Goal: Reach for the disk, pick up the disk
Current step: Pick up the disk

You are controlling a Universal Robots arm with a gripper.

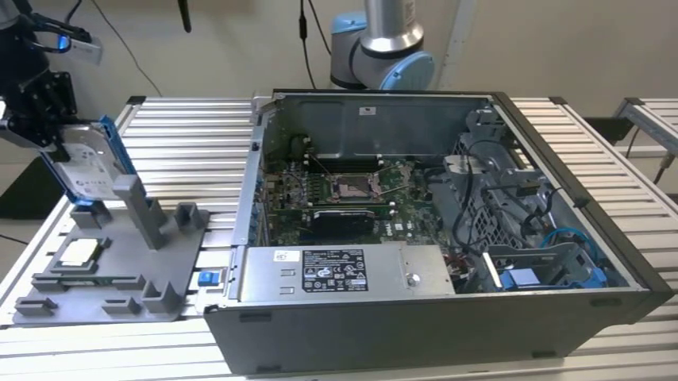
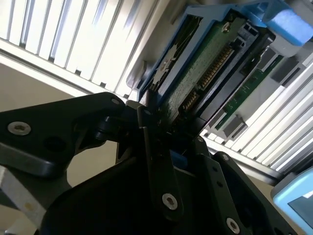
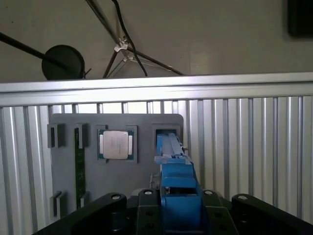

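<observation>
Disk [image 1: 87,163] sits edge-on, clamped between the black fingers [image 2: 152,147].

In the second wrist view we see the gripper [image 2: 168,122] as black linked arms dotted with bright screw heads. Its two fingers [image 2: 149,127] press on opposite faces of the disk [image 2: 195,58], clamping it by one end. The disk turns its green circuit board towards us, with a row of gold connector contacts along it. A blue plastic frame [image 2: 205,12] runs along its edges and ends in a brighter blue tab [image 2: 288,22]. Behind the disk lies the table [image 2: 58,34] of ribbed silver slats, slanting across the picture. A pale blue piece [image 2: 298,200] near the slats is cut off, and we cannot tell what it is.
</observation>
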